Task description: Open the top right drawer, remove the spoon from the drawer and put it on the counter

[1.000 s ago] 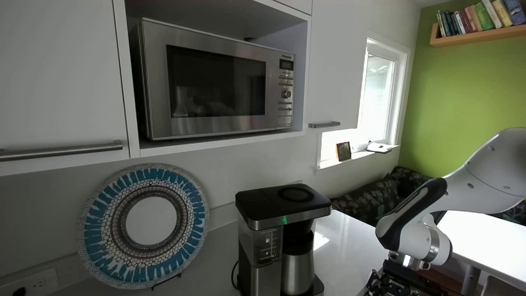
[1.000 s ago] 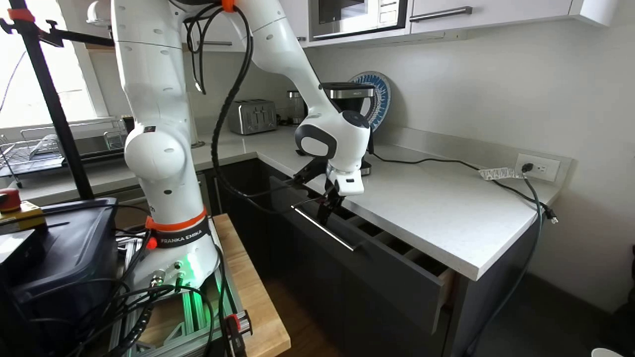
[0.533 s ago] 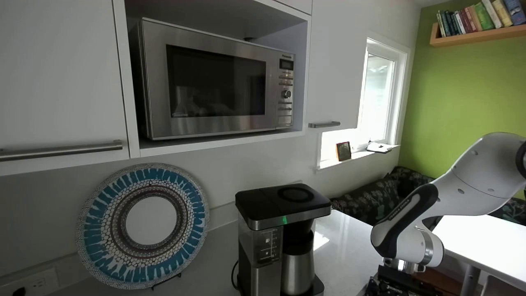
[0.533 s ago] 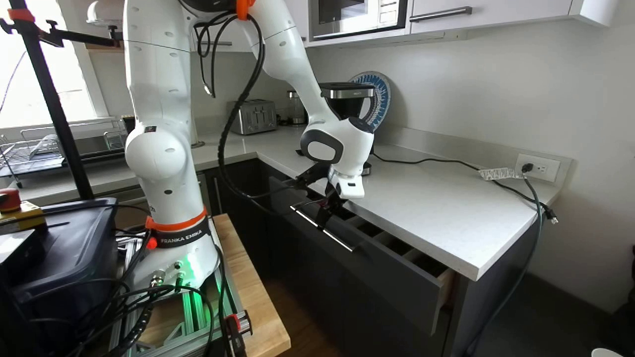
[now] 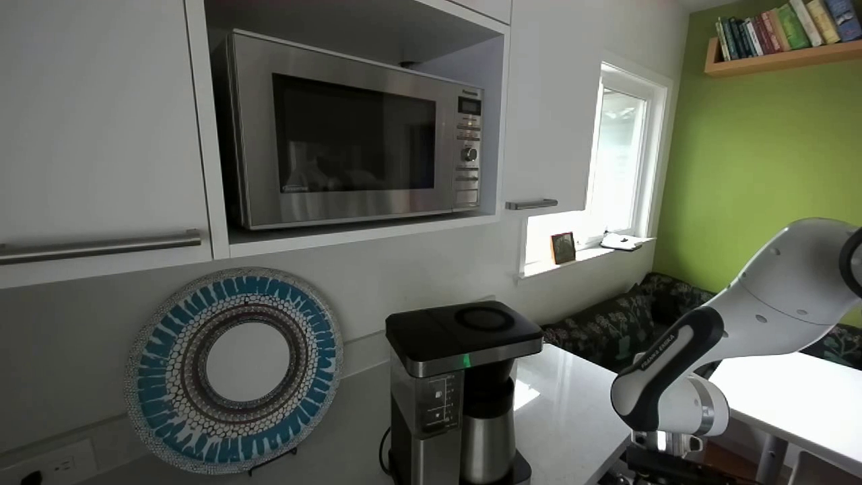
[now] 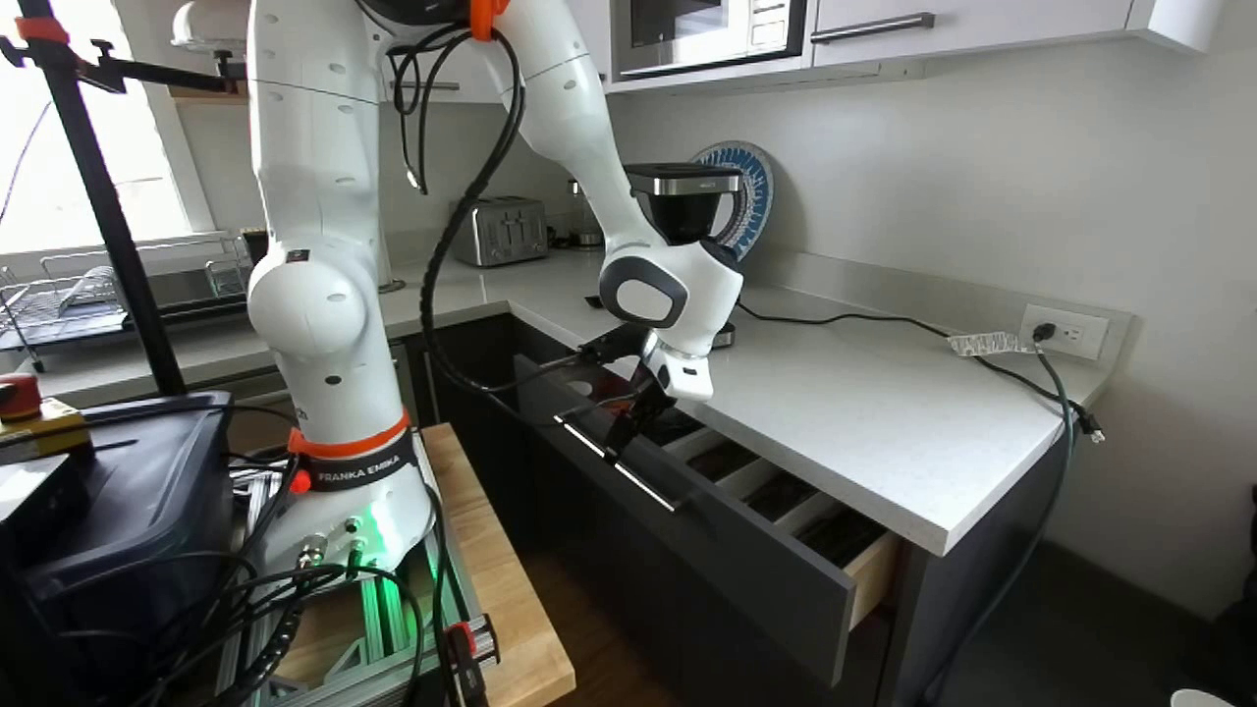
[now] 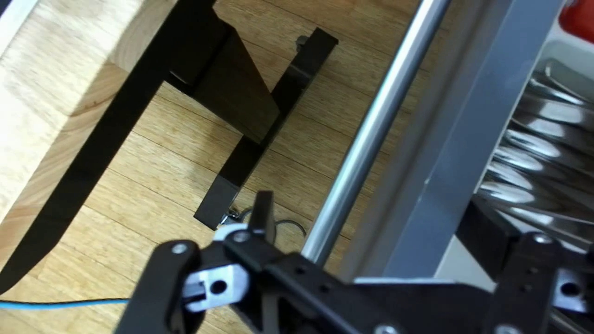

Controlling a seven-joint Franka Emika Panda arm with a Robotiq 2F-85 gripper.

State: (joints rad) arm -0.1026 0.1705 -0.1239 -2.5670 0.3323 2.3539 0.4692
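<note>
The dark grey drawer (image 6: pixel 756 550) stands partly pulled out below the white counter (image 6: pixel 864 393), with divided compartments inside. My gripper (image 7: pixel 371 204) is open astride the drawer's front panel and its metal bar handle (image 7: pixel 371 139). One of its fingers (image 7: pixel 263 215) is outside the handle; the opposite one reaches down inside the drawer, behind the panel. Several shiny metal cutlery pieces (image 7: pixel 515 178) lie in a compartment at the wrist view's right; which is the spoon I cannot tell. An exterior view shows the gripper's dark body (image 5: pixel 673 465) cut off at the bottom.
A coffee maker (image 6: pixel 683 187) and a round patterned plate (image 6: pixel 732 162) stand on the counter behind the arm. A power cord (image 6: pixel 845 319) runs along the wall. Black cables hang from the arm. The wooden robot stand (image 6: pixel 501 589) faces the drawer.
Over the last second my gripper dips at the handle, then moves out toward the robot's base. The drawer has slid further out with it, showing more of its compartments.
</note>
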